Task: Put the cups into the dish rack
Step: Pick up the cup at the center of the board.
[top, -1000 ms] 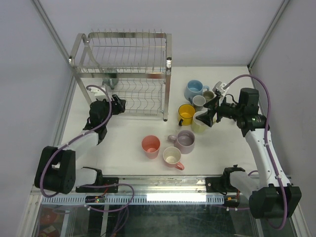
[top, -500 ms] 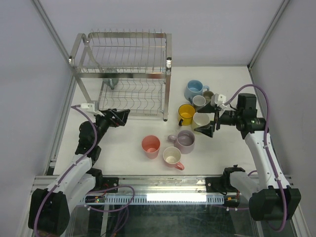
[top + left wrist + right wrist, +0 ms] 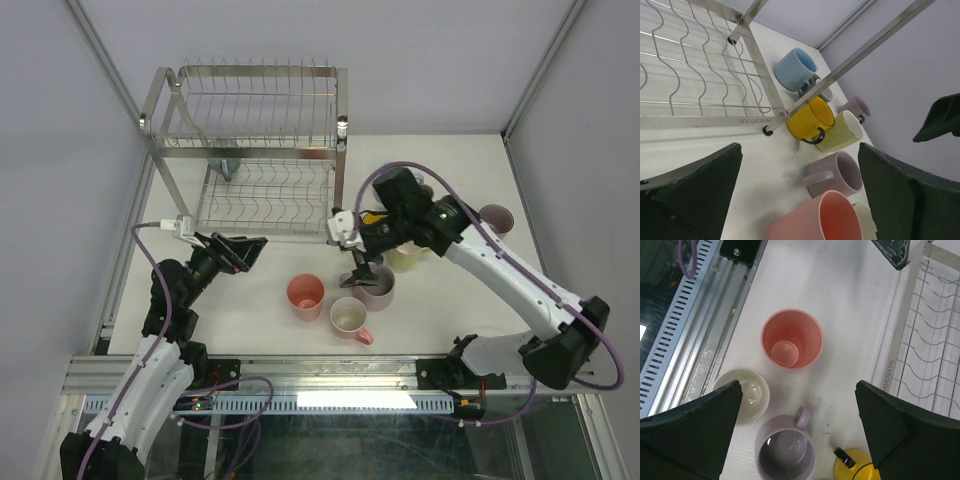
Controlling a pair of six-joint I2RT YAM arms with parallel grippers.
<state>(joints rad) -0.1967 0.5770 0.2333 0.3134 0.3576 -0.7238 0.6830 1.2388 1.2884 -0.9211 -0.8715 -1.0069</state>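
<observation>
Where cups (image 3: 305, 296) cluster, dish rack (image 3: 339, 180) stands just beside.

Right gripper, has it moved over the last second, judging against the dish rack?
Yes. The right gripper has swung left toward the front right post of the dish rack, and hangs open by the lilac mug.

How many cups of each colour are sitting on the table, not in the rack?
light blue cup: 1
grey cup: 1
yellow cup: 1
pale green cup: 1
mauve cup: 1
lilac cup: 1
salmon pink cup: 1
cream cup: 1
olive brown cup: 1
Total that show: 9
</observation>
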